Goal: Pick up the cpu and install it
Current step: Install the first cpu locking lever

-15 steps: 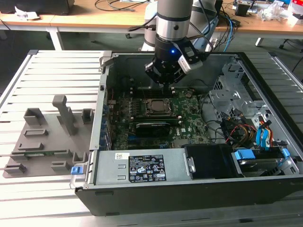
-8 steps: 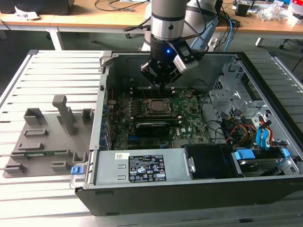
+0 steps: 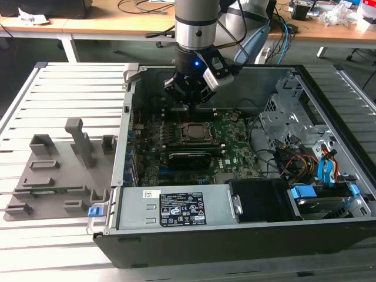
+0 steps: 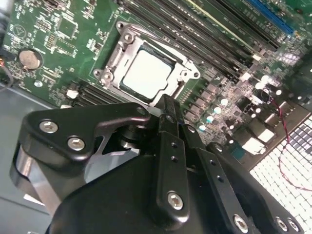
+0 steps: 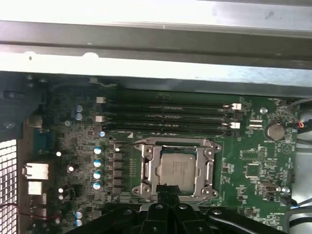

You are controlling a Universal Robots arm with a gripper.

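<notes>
- We see an open computer case (image 3: 247, 176) lying on a slatted worktop (image 3: 70, 76), with the green motherboard (image 3: 235, 147) exposed inside it.
- On the exterior view's left of the case sits a grey fixture plate (image 3: 56, 176) with several upright holders; it is well apart from the arm.
- Inside the case, toward the exterior view's right, we note a metal drive cage (image 3: 294, 111) and a bundle of coloured cables (image 3: 299, 161); a grey power supply (image 3: 176, 208) lies along the near wall.
- The cpu (image 4: 147, 73) lies flat in the socket frame (image 4: 114, 53) on the motherboard, its pale metal top facing up; in the first wrist view it shows as a near-square chip (image 5: 177, 169) with its edges parallel to the frame, so we can name no long axis.
- Dark memory slots (image 5: 165, 117) run in parallel rows just beside the socket, and a round coin battery (image 4: 29, 59) sits on the board a little way off.
- The gripper (image 3: 185, 97) hangs over the board near the case's far wall, just beside the socket.
- In the second wrist view the jaws look drawn together into one narrow black tip just at the socket's edge, with nothing held between them; whether that tip touches the frame we cannot tell.
</notes>
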